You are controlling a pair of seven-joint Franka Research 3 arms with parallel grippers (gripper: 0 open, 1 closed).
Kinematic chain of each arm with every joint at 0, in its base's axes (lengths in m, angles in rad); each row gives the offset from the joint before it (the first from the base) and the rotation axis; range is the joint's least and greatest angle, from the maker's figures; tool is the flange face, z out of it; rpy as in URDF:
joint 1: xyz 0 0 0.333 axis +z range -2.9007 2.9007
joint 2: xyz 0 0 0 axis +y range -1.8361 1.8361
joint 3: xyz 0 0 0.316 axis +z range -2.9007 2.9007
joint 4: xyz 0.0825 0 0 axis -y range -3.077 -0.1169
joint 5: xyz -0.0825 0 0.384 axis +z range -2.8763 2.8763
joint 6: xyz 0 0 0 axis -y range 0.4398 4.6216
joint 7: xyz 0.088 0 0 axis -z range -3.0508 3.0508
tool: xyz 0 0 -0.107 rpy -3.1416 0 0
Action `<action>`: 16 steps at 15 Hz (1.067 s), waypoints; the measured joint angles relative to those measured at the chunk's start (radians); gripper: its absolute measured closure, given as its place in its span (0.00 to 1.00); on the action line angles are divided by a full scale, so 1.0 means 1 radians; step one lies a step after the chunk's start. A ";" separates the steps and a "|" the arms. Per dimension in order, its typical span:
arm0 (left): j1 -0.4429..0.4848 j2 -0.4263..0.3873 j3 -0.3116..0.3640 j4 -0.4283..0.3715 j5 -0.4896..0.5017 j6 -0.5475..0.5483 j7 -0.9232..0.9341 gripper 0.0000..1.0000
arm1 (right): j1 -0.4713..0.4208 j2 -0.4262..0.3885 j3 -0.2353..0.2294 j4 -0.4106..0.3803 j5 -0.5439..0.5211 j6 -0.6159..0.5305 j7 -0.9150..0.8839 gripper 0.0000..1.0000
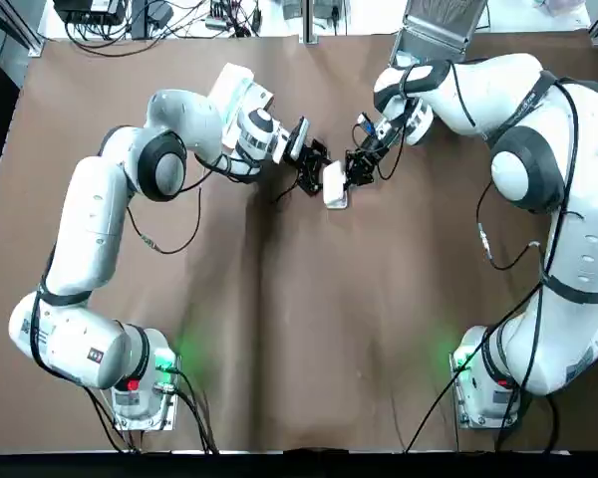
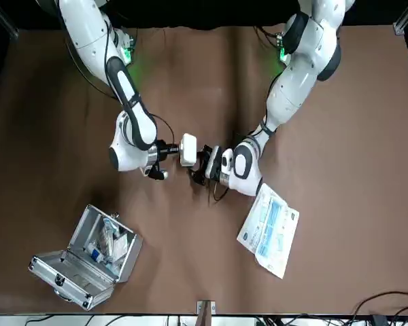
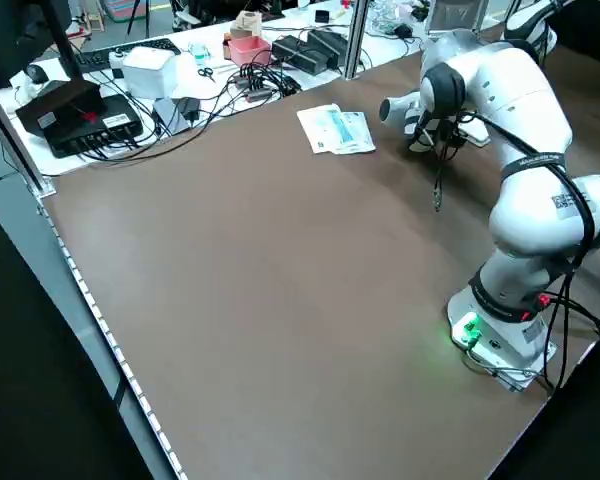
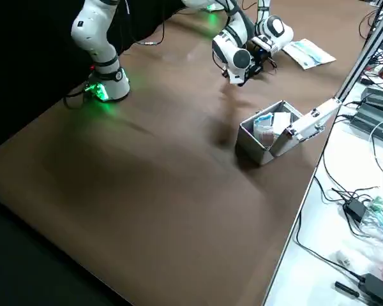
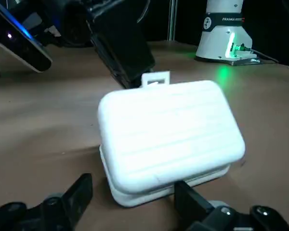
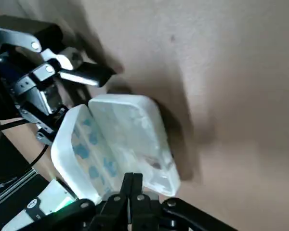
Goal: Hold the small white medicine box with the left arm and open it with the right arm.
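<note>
Right wrist view: right hand [image 6: 133, 182] tight on medicine box [image 6: 119, 137], left hand [image 5: 134, 188] wide.

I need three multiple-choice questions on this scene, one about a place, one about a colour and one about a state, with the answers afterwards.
1. Where is the small white medicine box? A. between the left tool and the right tool; B. beside an arm's base; C. on the floor.
2. What colour is the table cover? A. white; B. brown; C. green.
3. How is the metal case? A. shut; B. open, things inside; C. upside down.
Answers: 1 A, both tools meet it from opposite sides; 2 B, brown in every view; 3 B, its lid lies back.
</note>
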 joint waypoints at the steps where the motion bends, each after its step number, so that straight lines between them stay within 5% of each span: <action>1: 0.000 0.000 0.000 0.000 0.000 0.000 0.000 0.21 | 0.004 0.000 0.002 0.004 0.010 -0.002 0.000 0.99; 5: 0.001 0.001 0.001 0.005 -0.002 0.004 0.005 0.53 | 0.029 0.000 0.004 0.029 0.042 -0.006 0.020 0.99; 16: 0.001 0.002 0.001 0.009 -0.005 0.009 0.005 0.59 | 0.060 0.000 0.003 0.054 0.075 -0.004 0.056 0.99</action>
